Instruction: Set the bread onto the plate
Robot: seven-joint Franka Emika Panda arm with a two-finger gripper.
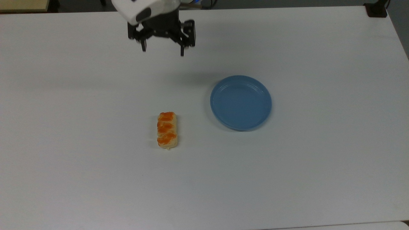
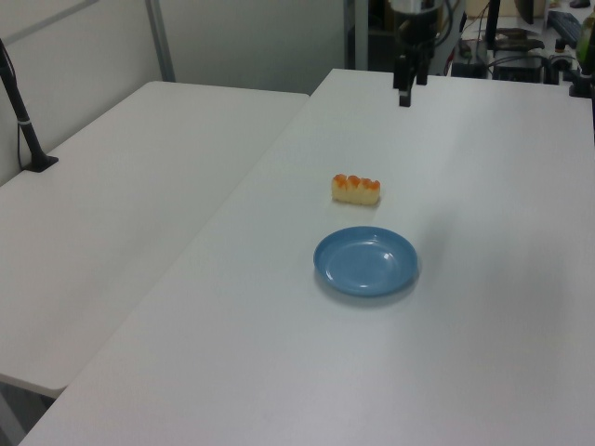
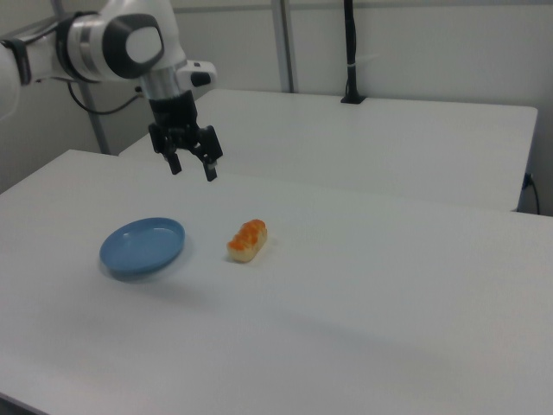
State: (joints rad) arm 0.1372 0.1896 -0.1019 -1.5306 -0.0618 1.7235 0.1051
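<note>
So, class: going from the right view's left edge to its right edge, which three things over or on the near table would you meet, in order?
The plate → the gripper, hanging open above the table → the bread.

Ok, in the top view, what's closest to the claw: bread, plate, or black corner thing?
1. Bread and plate: too close to call; bread below the gripper, plate lower right.
2. Black corner mount: farthest, the top view's upper right.
</note>
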